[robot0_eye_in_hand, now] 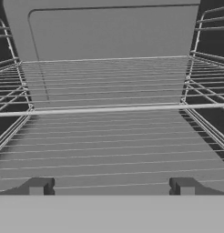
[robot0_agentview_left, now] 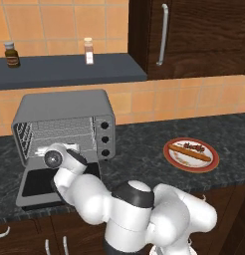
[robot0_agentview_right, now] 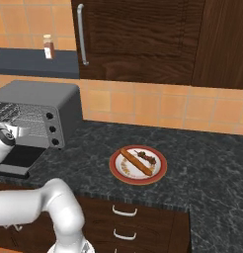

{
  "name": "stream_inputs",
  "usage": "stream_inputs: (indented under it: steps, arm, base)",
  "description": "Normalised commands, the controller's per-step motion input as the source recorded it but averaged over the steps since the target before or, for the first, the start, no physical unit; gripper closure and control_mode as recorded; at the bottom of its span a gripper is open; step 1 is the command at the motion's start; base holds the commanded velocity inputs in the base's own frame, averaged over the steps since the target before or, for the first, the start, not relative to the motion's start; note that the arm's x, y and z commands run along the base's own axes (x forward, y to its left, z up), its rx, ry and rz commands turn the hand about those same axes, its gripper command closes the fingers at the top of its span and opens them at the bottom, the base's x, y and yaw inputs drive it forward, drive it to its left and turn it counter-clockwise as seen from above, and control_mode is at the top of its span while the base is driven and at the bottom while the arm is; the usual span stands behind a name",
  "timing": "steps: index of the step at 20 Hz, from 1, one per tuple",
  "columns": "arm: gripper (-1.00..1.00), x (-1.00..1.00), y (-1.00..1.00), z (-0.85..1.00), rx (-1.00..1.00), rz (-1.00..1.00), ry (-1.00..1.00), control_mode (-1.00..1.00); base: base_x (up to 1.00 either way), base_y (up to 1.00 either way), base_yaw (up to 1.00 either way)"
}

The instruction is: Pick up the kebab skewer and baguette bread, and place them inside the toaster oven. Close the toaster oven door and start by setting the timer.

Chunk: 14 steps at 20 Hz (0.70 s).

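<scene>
1. The oven (robot0_agentview_left: 64, 117) stands on the dark desk (robot0_agentview_left: 139, 149), its door (robot0_agentview_left: 37, 187) folded down flat and the wire racks bare
2. The arm's wrist sits at the oven mouth; the pincer itself is hidden
3. To the right, well apart, a plate (robot0_agentview_left: 191, 155) carries the loaf (robot0_agentview_left: 190, 153) and the skewer (robot0_agentview_left: 194, 147) side by side

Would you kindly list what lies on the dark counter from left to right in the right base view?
Grey metal toaster oven with its dark glass door lowered → red-rimmed plate holding tan-orange baguette, then dark chunky kebab skewer.
</scene>
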Motion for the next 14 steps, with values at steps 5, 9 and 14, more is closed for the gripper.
stream_inputs:
  steps: [5,9,14]
  arm:
    - [-1.00,0.17,0.06,-0.12,0.00,0.00,0.00,-1.00]
    - [-1.00,0.00,0.04,-0.16,0.00,0.00,0.00,-1.00]
    - [-1.00,0.01,0.02,-0.07,0.00,0.00,0.00,-1.00]
  base:
    - [0.00,0.00,0.00]
    - [0.00,0.00,0.00]
    - [0.00,0.00,0.00]
